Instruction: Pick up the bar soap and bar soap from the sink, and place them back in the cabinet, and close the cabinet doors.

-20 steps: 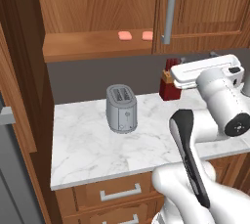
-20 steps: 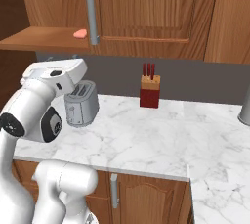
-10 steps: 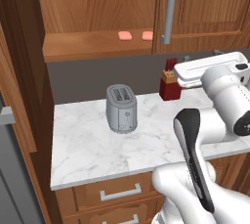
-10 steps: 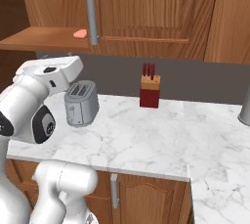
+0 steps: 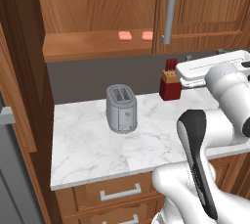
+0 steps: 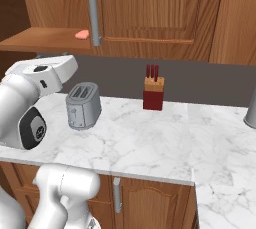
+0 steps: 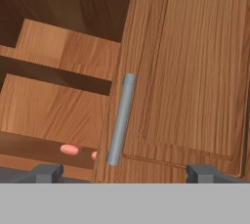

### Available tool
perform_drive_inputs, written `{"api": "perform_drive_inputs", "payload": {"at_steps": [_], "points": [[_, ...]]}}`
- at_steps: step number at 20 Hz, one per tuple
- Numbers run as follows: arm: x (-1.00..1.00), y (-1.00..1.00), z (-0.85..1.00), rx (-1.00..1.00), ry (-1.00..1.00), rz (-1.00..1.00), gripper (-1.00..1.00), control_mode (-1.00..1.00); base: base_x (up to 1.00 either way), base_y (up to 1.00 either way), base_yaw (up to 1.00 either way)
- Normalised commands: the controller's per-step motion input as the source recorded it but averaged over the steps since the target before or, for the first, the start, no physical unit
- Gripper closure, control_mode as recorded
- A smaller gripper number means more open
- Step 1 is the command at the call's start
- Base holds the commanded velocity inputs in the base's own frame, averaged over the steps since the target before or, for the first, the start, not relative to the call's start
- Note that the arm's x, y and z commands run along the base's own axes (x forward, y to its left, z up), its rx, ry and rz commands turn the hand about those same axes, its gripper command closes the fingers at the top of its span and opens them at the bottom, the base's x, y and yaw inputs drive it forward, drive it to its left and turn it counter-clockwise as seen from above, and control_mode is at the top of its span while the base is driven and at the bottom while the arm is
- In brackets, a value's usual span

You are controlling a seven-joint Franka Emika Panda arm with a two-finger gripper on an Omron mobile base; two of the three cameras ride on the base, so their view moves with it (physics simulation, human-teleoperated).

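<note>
1. While my arm reaches up, the wooden cabinet (image 5: 93, 47) stands open on its left, its right door (image 7: 195, 71) shut.
2. On the marble counter (image 5: 88, 145) below sit a grey toaster (image 5: 121, 108) and a red knife block (image 5: 170, 85).
3. My gripper (image 7: 124, 173) is spread wide, holding nothing, facing the door's grey handle (image 7: 120, 119).
4. Two pink soap bars (image 5: 125, 35) lie side by side on the shelf, near that handle.

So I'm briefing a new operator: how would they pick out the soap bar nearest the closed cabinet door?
Start at the big brown wooden wall cabinet above the marble counter; its left half stands open. Two small flat salmon-pink bars lie on the bottom shelf there. Yours is the right-hand bar, beside the closed door's long grey vertical handle, unlike its twin further left.
</note>
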Motion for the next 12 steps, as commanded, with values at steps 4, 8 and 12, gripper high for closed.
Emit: {"api": "perform_drive_inputs", "payload": {"at_steps": [4, 8, 12], "points": [[-0.08, 0.13, 0.00, 0.00, 0.00, 0.00, -1.00, -1.00, 0.00, 0.00, 0.00], [-0.17, 0.16, 0.00, 0.00, 0.01, 0.00, -1.00, -1.00, 0.00, 0.00, 0.00], [-0.03, 0.04, 0.00, 0.00, 0.01, 0.00, -1.00, -1.00, 0.00, 0.00, 0.00]]}}
